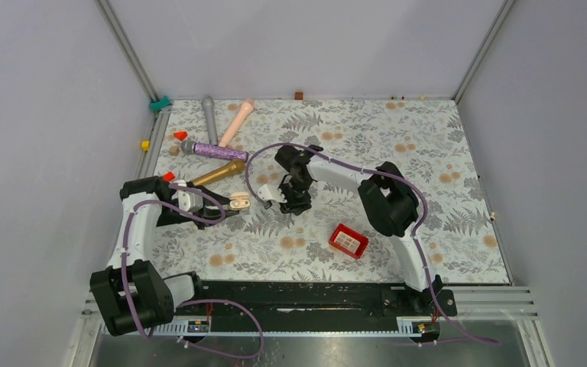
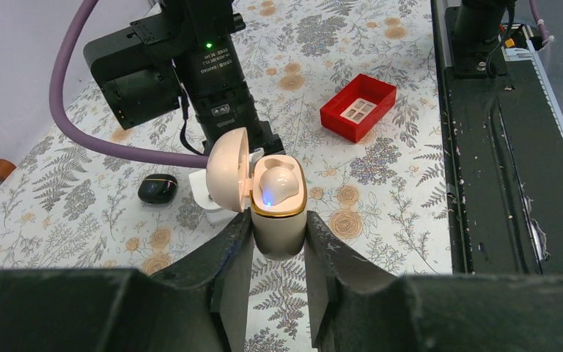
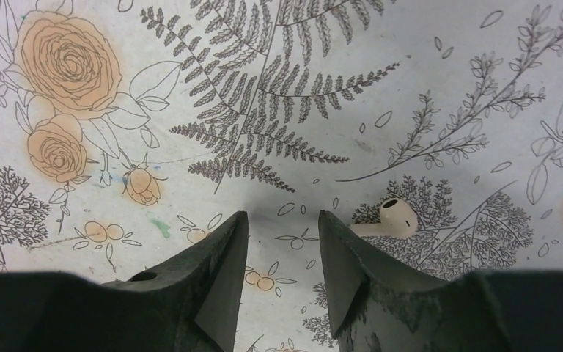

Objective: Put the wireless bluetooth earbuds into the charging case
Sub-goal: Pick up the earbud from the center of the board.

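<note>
My left gripper (image 2: 278, 229) is shut on a cream charging case (image 2: 279, 220) with a gold rim, held upright with its lid open. One whitish-cream earbud (image 2: 276, 183) sits inside, a blue light glowing at it. The case also shows in the top view (image 1: 238, 202). My right gripper (image 3: 282, 218) is open and empty, pointing down just above the table. A second cream earbud (image 3: 389, 218) lies on the cloth just right of its right finger. A small black rounded bud-like piece (image 2: 157, 188) lies on the table left of the case. The right gripper is near the centre in the top view (image 1: 293, 202).
A red box (image 1: 348, 240) stands near the front centre. Several long handles, grey, pink, purple and gold (image 1: 218, 173), lie at the back left with small red cones (image 1: 180, 135). A white object (image 2: 204, 196) lies behind the case lid. Metal rails edge the table.
</note>
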Controlling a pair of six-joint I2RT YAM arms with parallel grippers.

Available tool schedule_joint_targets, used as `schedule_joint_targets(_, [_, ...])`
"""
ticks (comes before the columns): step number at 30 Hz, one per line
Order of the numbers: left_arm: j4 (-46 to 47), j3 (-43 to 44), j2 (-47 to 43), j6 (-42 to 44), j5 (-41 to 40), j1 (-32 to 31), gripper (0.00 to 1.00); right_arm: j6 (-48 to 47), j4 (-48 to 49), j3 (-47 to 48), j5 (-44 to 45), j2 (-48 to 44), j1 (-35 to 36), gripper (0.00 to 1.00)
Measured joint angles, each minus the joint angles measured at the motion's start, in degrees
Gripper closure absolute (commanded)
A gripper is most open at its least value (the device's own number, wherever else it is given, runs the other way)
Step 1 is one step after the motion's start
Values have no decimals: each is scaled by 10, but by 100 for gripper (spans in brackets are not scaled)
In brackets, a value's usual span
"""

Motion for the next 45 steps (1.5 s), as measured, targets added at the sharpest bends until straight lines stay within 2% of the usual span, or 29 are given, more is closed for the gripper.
schedule_joint_targets(9, [-1, 0, -1, 2, 0, 0, 100, 59, 1, 55, -6, -3, -5, 56])
schedule_joint_targets(17, [-1, 0, -3, 2, 0, 0, 100, 104, 61, 68, 61, 0, -8, 55])
schedule_joint_targets(26, [-1, 0, -3, 3, 0, 0, 100, 108, 101, 55, 120, 29, -9, 54])
schedule_joint_targets(45, [-1, 0, -3, 4, 0, 0, 100, 83, 116, 19, 120, 17, 3, 53])
